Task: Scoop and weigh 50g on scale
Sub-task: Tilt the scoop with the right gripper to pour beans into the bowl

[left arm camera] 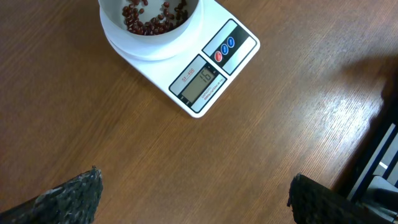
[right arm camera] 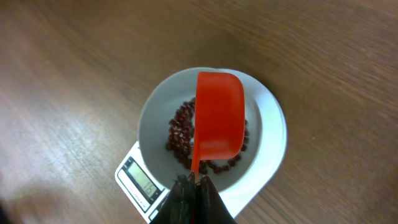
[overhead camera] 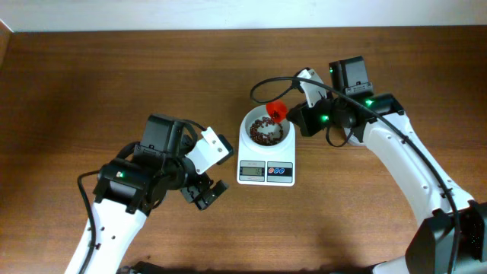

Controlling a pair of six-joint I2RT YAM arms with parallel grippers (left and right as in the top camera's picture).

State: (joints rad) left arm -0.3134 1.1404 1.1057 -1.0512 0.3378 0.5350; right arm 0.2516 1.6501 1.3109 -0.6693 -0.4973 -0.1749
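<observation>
The white scale (overhead camera: 265, 160) stands mid-table with its round bowl (overhead camera: 248, 125) on top. A small heap of dark red-brown beans (overhead camera: 265, 133) lies in the bowl, also seen from the right wrist as beans (right arm camera: 180, 134) and from the left wrist as beans (left arm camera: 152, 15). My right gripper (right arm camera: 195, 181) is shut on the handle of an orange scoop (right arm camera: 219, 121), held tipped over the bowl, open side up. In the overhead view the scoop (overhead camera: 275, 111) sits over the bowl's far rim. My left gripper (left arm camera: 196, 193) hovers open and empty over bare wood, near the front of the scale (left arm camera: 205, 68).
The scale's display (left arm camera: 200, 79) is lit, with coloured buttons (left arm camera: 224, 48) beside it. The left arm's body (overhead camera: 141, 179) sits left of the scale, the right arm (overhead camera: 396, 152) reaches in from the right. A black cable (overhead camera: 262, 85) loops behind the bowl.
</observation>
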